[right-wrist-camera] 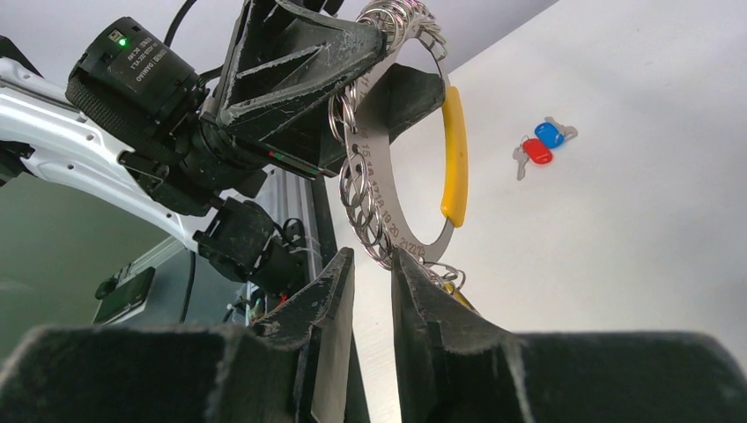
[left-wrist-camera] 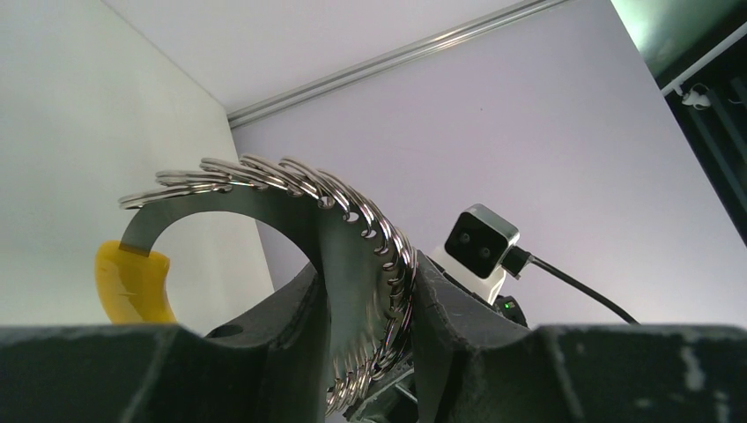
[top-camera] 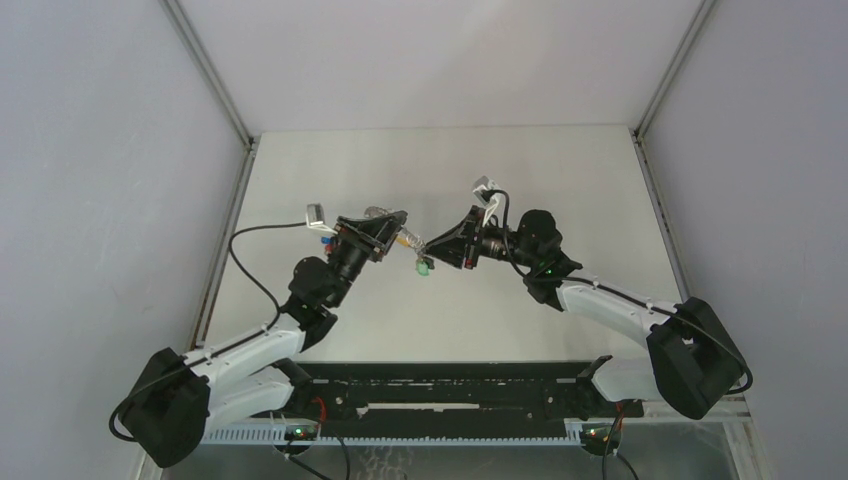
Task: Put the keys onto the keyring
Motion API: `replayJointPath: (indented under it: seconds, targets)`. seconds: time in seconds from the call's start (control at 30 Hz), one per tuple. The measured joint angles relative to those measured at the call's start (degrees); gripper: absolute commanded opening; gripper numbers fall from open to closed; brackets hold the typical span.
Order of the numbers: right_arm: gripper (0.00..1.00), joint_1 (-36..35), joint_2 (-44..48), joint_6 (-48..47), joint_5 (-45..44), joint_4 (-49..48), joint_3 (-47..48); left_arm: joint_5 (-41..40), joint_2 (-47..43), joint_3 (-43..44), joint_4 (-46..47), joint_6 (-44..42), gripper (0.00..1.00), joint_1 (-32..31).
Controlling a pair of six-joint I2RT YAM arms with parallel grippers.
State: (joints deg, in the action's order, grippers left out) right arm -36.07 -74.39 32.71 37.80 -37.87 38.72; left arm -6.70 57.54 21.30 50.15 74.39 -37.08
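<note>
Left gripper (left-wrist-camera: 366,304) pinches keyring (left-wrist-camera: 264,204); right gripper (right-wrist-camera: 373,262) fingers narrowly apart at its 6 o'clock end, contact obscured; keys (right-wrist-camera: 539,145) at 2 o'clock.

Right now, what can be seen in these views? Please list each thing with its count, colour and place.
keyring: one, silver plate with many small rings and a yellow tab, held above the table.
keys: two, one blue head and one red head, side by side on the table, not on the keyring.
green bit: one, green, just below the keyring in the top view; too small to identify.
table: one, white, under everything.
rail: one, black, at the table's near edge.
arms: two, white and black, meeting over mid-table.
left fingers: two, black, shut on the keyring.
right fingers: two, black, slightly apart, tips at one end of the keyring.
</note>
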Motion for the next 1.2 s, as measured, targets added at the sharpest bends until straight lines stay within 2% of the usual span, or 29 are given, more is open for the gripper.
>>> replayJointPath:
  seconds: [0.33, 1.2]
  targets:
    - [0.24, 0.4, 0.0, 0.6, 0.0, -0.1, 0.0, 1.0, 1.0, 0.0, 2.1, 0.1, 0.00, -0.2]
    - [0.17, 0.7, 1.5, 1.4, 3.1, -1.7, 0.0, 1.0, 1.4, 0.0, 2.5, -2.0, 0.00, -1.8]
